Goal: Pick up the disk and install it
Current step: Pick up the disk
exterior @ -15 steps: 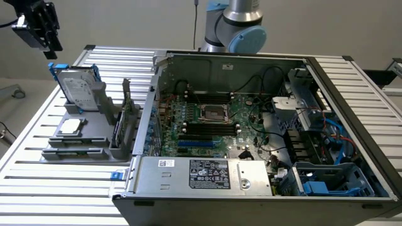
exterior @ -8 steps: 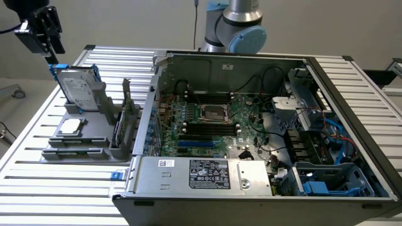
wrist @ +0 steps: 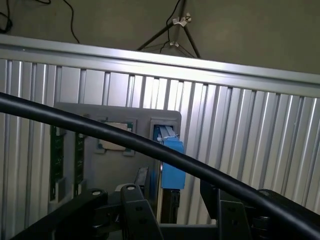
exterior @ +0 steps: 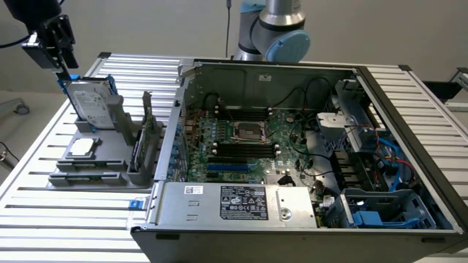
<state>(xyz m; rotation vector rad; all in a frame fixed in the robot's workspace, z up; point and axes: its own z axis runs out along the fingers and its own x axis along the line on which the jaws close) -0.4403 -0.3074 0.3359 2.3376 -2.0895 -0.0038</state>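
The gripper (exterior: 63, 70) is hovering just above the disk (exterior: 95, 105), its fingers (wrist: 135, 206) apparently standing spread to either side of the blue carrier. The disk is standing upright in the grey holder (exterior: 102, 164), beside the open computer case (exterior: 292, 244).

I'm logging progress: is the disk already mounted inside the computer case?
No, the disk stands upright in the grey holder, outside the open computer case.
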